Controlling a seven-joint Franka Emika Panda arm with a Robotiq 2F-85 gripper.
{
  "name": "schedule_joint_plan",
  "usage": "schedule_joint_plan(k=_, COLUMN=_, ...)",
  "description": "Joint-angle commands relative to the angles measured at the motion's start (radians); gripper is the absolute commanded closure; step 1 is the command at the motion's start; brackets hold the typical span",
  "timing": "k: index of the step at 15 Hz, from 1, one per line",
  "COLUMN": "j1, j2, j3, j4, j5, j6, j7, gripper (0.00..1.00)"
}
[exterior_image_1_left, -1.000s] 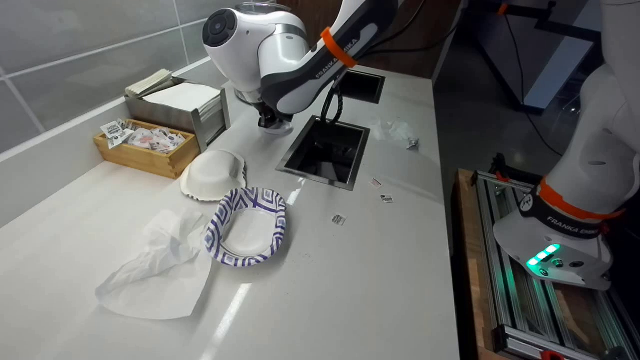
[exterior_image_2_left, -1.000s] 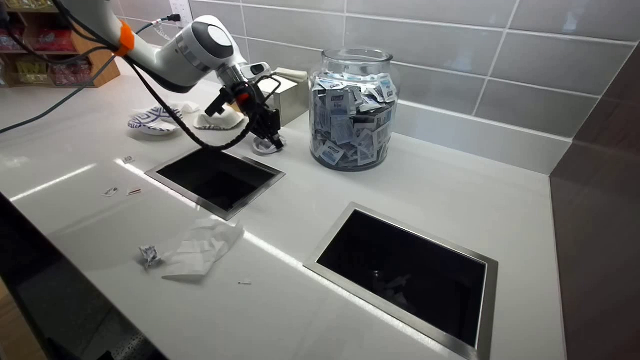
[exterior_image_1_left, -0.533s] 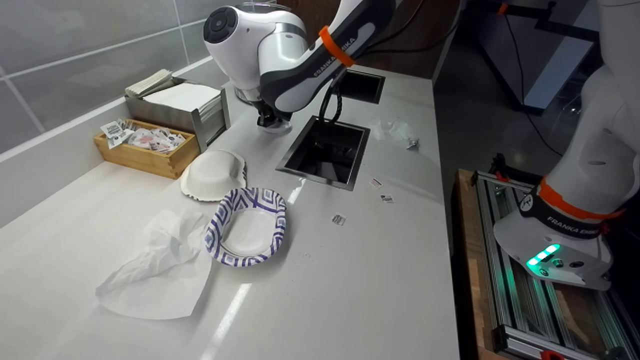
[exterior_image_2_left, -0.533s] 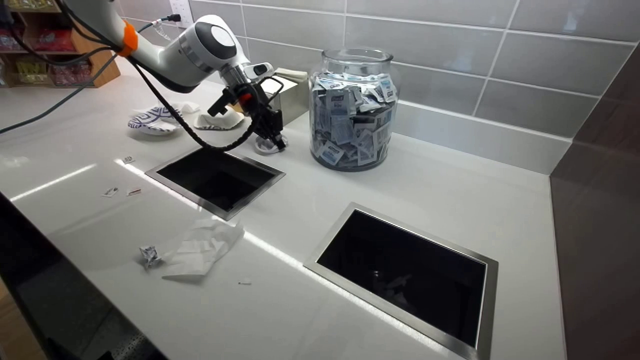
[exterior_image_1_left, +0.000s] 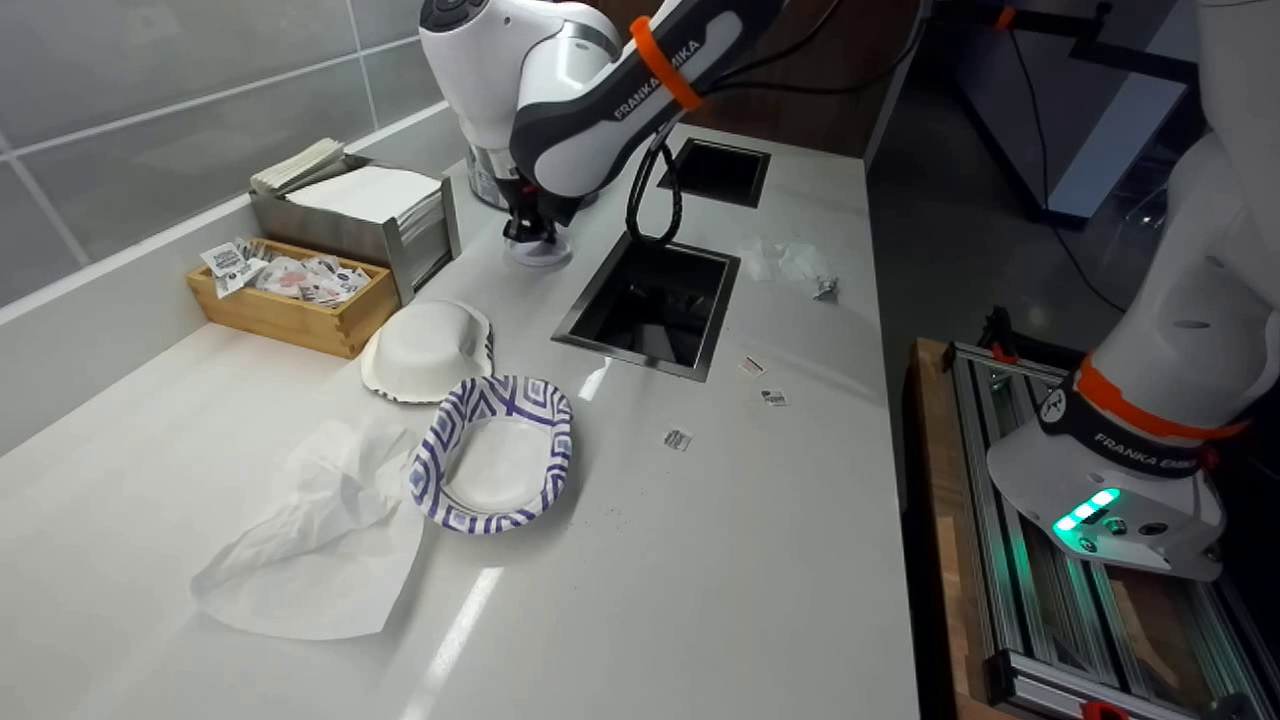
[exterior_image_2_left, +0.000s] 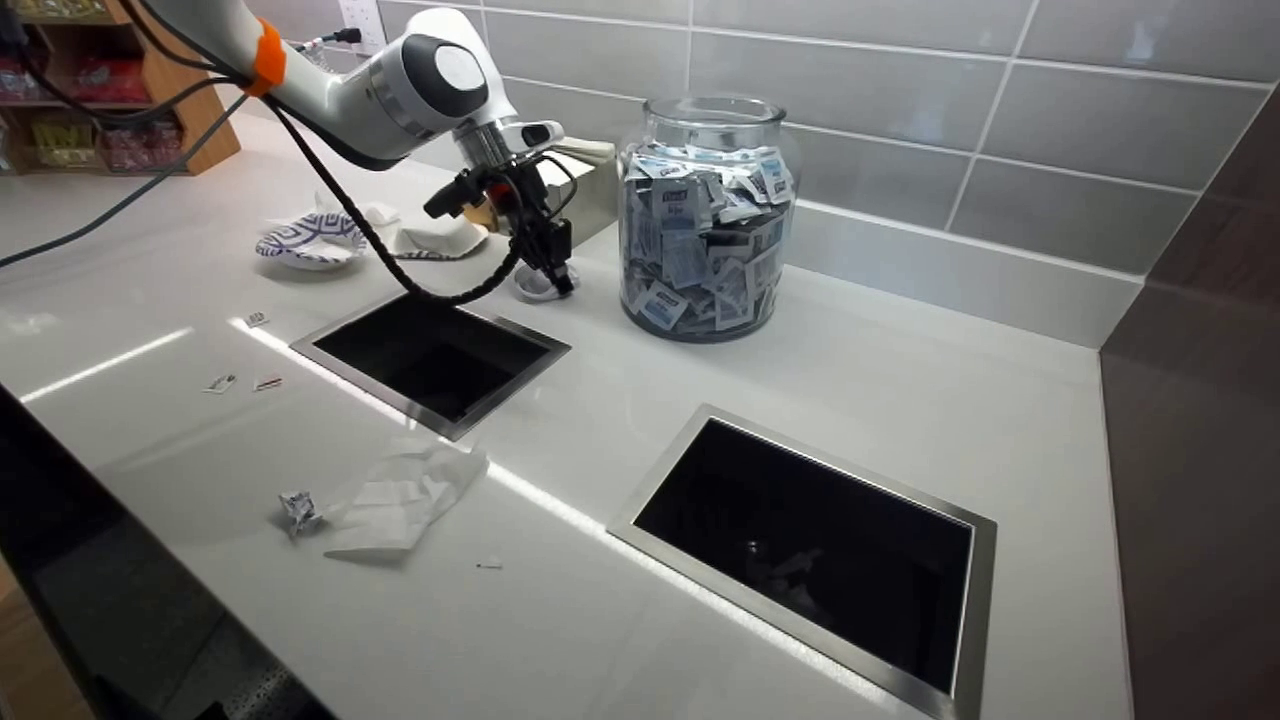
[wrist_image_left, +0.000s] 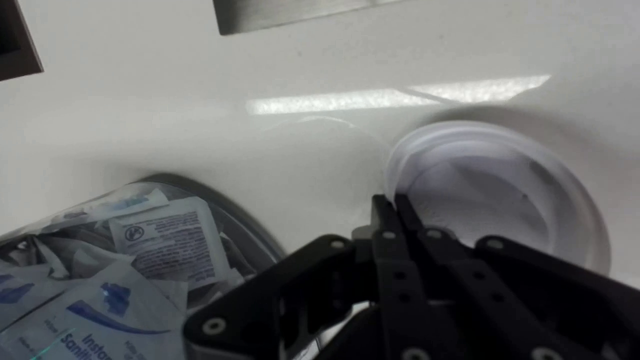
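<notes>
Dish (wrist_image_left: 492, 200), white, round, shallow, smoothly rimmed

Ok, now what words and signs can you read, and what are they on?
"FRANKA EMIKA": the arm
"FRANKA EMI…": the base, ending unclear
"Instan…": a packet, cut off
"Saniti…": same packet, cut off
Crossed-out circle: another packet
Too small or blurred: other print in the jar, in the box, on the scraps
</notes>
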Motion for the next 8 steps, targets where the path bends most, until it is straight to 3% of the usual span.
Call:
schedule_joint_plan(k=1, j1=-0.016, j2=-0.044, j3=0.002, j4=-0.047, j5=0.064, j6=0.086, j7=-0.035, gripper=0.99)
schedule_joint_plan(k=5, j1=-0.035, j2=-0.098, j3=0.006, j4=-0.089, j5=0.135, j6=0.106, j7=-0.068, gripper=0.99)
schedule_joint_plan(k=8, j1=-0.042, j2=-0.15, j3=0.012, j4=-0.126, j5=0.212, j6=0.03, j7=-0.096, gripper=0.99)
